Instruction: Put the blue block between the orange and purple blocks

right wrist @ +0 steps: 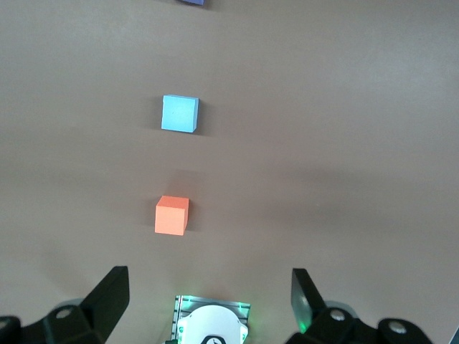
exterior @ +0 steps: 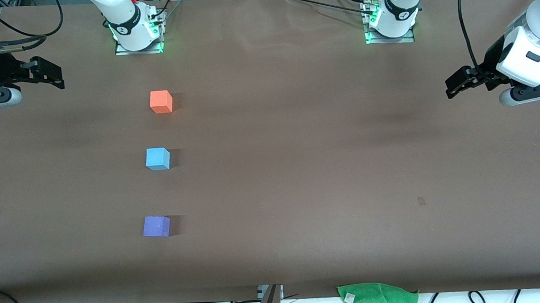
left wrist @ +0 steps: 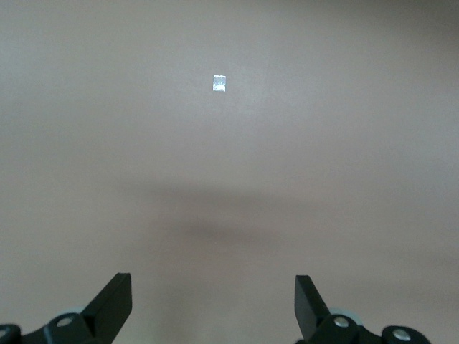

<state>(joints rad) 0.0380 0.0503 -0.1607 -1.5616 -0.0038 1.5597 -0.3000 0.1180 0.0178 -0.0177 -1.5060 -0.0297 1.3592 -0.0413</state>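
purple block (exterior: 156,226) sits nearest, blue block (exterior: 158,159) between it and orange block (exterior: 161,102), all apart. left gripper (exterior: 457,83) and right gripper (exterior: 48,74) hover wide open, empty.

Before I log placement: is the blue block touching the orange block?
Apart. Front view shows bare table between the blue block and the orange block.

Both arms are glossy white with black joint bands. Each base sits on a metal plate lit green, with a red button at 12 o'clock and black cables trailing off. The left gripper (exterior: 455,86) and right gripper (exterior: 53,76) are black, each with 2 wedge-shaped fingers (left wrist: 115,304) and silver screws.
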